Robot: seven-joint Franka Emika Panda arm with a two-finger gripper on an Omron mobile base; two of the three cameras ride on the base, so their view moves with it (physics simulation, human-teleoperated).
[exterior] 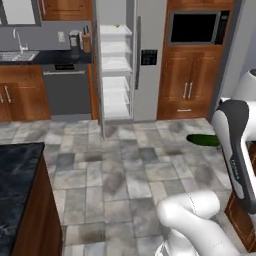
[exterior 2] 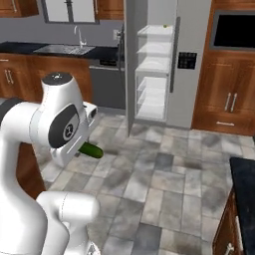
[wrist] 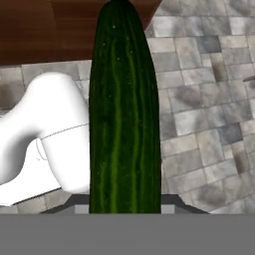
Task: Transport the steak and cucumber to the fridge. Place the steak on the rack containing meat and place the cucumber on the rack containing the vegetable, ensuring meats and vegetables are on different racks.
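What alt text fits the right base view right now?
The white arm carries the cucumber, dark green, jutting from behind its wrist above the grey tiled floor. Ahead, the fridge stands open, showing white shelves, between wooden cabinets.

The fridge stands open on the grey tiled floor; a small yellow-green item lies on its top shelf.
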